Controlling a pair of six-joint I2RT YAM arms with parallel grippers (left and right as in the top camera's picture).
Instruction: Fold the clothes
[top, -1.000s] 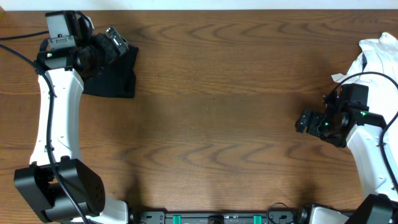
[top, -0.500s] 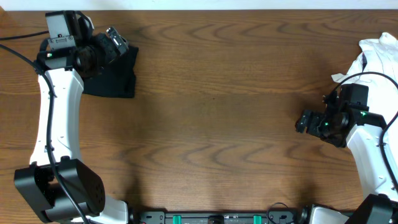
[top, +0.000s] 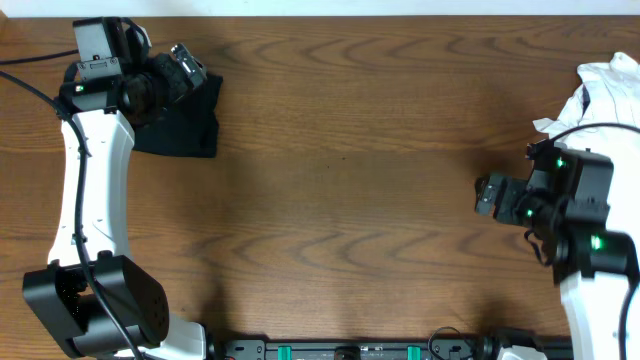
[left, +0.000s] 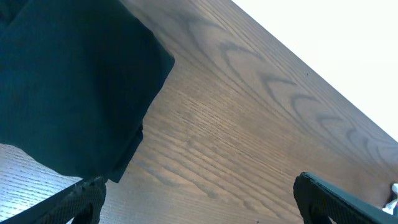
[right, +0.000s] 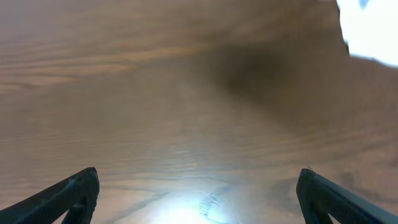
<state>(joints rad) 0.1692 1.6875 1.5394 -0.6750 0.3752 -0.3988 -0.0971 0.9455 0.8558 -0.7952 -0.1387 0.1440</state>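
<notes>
The right hand (top: 487, 195) has risen clearly, wide; the left hand (top: 190, 68), wide too, partly hides the T-shirt (top: 190, 125).

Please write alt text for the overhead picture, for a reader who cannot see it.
A black T-shirt lies in a compact heap at the far left corner of a wooden table, with the left pincer open above its edge. The right pincer hangs open over bare wood, near a white garment.
</notes>
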